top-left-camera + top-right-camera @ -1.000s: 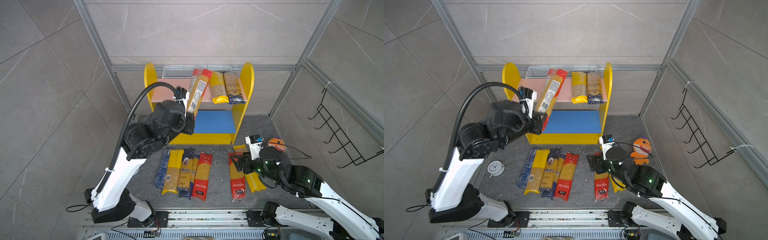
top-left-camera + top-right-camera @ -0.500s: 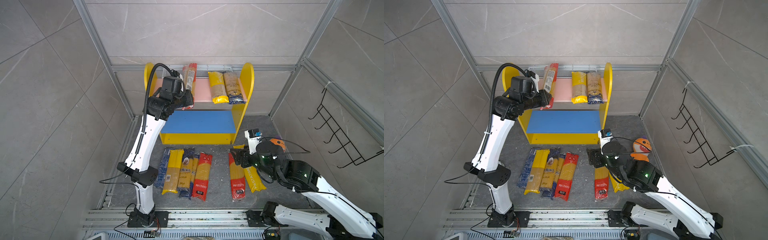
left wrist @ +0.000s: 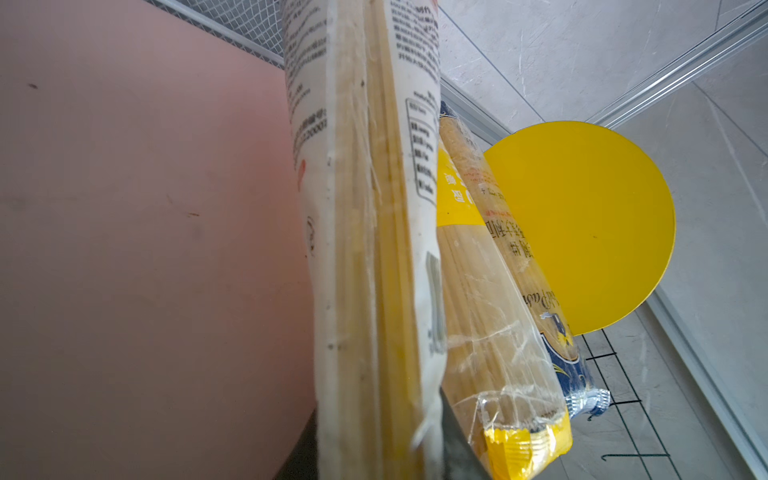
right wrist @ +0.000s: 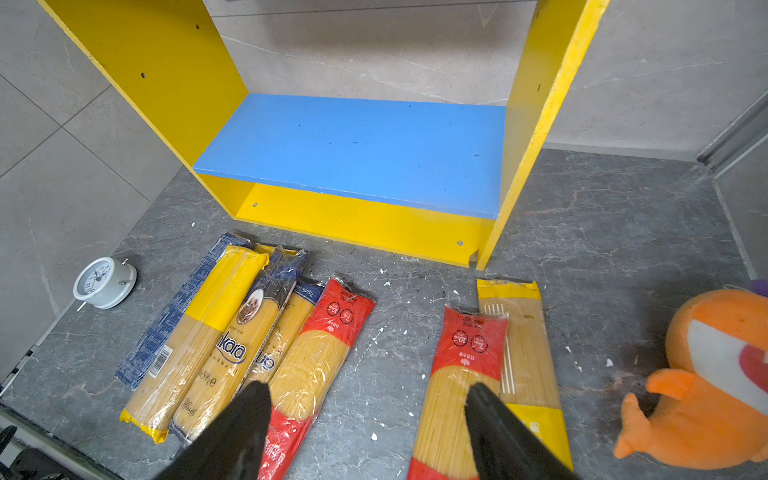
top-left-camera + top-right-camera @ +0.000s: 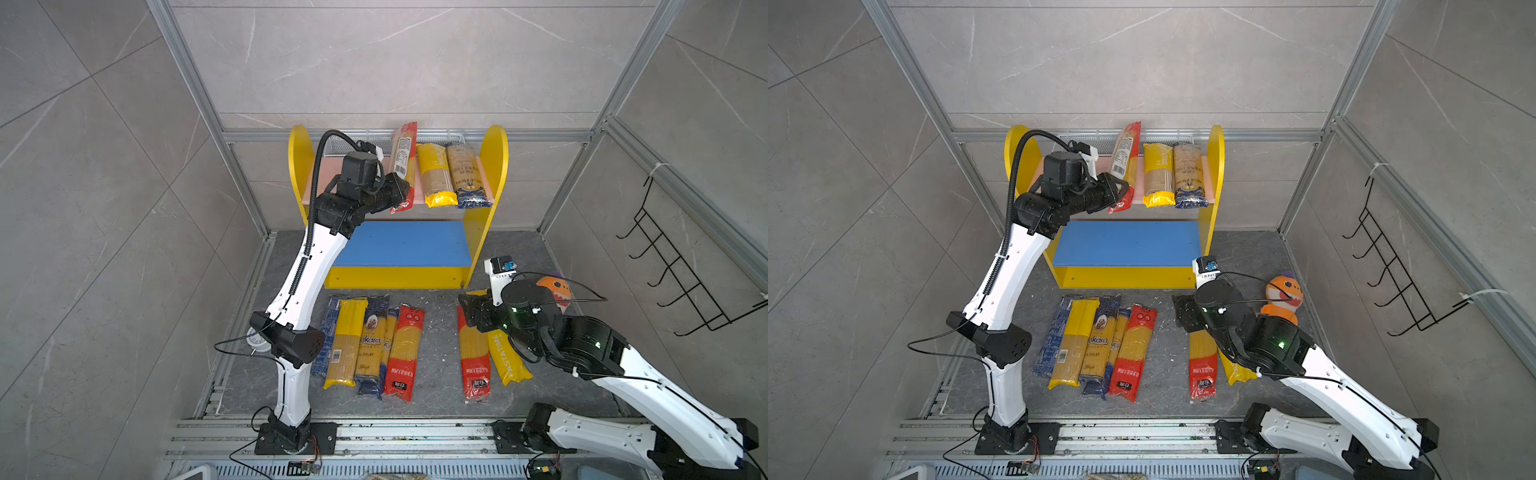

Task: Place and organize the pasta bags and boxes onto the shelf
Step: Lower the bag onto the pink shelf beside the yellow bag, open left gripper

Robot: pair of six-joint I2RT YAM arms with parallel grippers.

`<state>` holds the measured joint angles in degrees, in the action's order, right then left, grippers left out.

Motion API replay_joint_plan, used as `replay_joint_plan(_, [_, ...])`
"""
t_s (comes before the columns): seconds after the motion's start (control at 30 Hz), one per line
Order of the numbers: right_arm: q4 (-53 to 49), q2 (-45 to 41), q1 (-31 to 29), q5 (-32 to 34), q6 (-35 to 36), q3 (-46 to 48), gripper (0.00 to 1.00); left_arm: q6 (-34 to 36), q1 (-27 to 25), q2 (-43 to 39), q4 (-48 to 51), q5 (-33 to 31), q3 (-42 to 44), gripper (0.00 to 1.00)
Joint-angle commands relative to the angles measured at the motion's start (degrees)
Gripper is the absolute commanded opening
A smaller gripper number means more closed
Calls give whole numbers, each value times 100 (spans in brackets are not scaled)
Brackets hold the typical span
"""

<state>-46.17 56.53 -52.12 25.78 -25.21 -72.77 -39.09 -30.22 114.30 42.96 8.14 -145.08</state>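
Left wrist view looks along the red-ended spaghetti pack (image 3: pixel 365 249), which stands on its narrow edge over the pink upper board (image 3: pixel 145 208) of the shelf (image 5: pixel 494 166). The left gripper (image 5: pixel 401 195) has its dark jaws set narrow on either side of the pack's near end, gripping it. In both top views this pack sits upper centre, tilted, with its far end reaching past the shelf's back edge. Just to its right a yellow-ended pack (image 5: pixel 434 174) and a navy-ended pack (image 5: pixel 465 176) lie flat side by side on the same board, next to the right yellow side. The blue lower board (image 5: pixel 403 245) shows below them.

At lower centre in both top views, five packs lie in a close row on the dark grey worktop (image 5: pixel 436 332): a dark blue box (image 5: pixel 328 332), a yellow-topped pack (image 5: pixel 347 340), a navy portrait pack (image 5: pixel 372 340), a narrow partly covered pack (image 5: pixel 390 332) and a red-topped pack (image 5: pixel 405 349). To their right, apart from the row, a second red-topped pack (image 5: pixel 473 357) touches a PASTATIME pack (image 5: pixel 505 357).

The right gripper (image 4: pixel 369 388) hovers over the far end of that pair, its jaws wide and holding nothing. An orange plush shark (image 5: pixel 552 291) sits just right of it. A white alarm clock (image 4: pixel 104 282) stands left of the row, and a black wire rack (image 5: pixel 681 270) hangs on the right wall.
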Motion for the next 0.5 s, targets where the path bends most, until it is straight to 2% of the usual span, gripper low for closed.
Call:
replay_joint_plan(0.0, [113,-18,34,107,77,-78,78,-134,17,-180,-1469,222,-97,41])
replay_joint_plan(0.17, [76,-121,50,126,60,-49,78,-150,18,-283,-1649,265,201,62])
replay_joint_plan(0.33, [-22,-217,52,171,8,-20,79,-232,16,-533,-2047,479,725,73])
replay_joint_plan(0.47, [-60,-307,52,202,-34,0,82,-218,7,-812,-2032,458,1096,76])
